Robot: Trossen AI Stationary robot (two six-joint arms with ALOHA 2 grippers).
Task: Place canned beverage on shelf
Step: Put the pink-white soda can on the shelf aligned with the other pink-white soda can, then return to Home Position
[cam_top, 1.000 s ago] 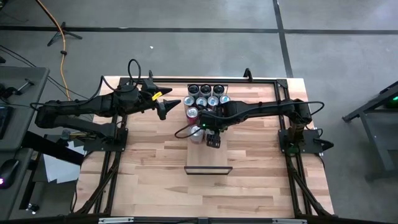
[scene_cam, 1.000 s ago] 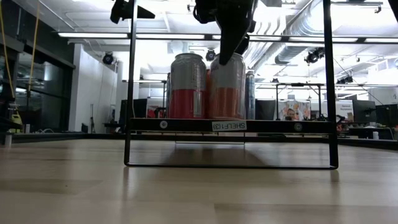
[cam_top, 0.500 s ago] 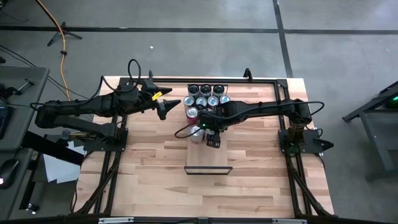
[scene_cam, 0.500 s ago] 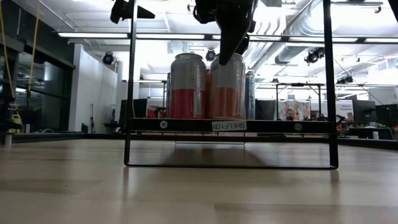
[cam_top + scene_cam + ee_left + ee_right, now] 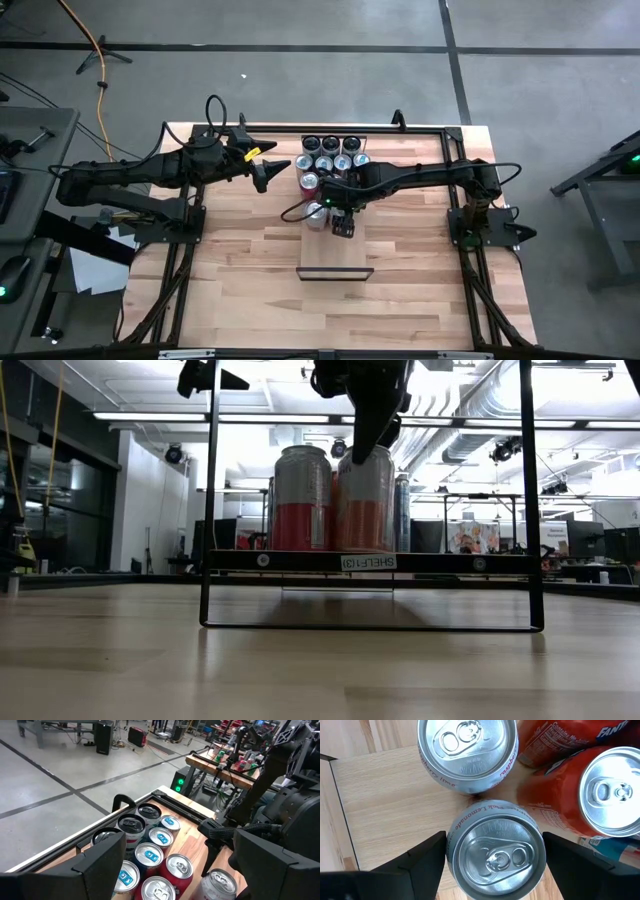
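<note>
Clearly, "SHELF1(3)" is showing on the shelf (image 5: 300,561) edge label, and "Lemonade" is curving round the upright can (image 5: 495,849) standing on that shelf beside a "raspberry lime" can (image 5: 467,754). The right gripper (image 5: 492,857) is hanging spread around the lemonade can. The left gripper (image 5: 266,175) is waiting spread, close beside the shelf.
</note>
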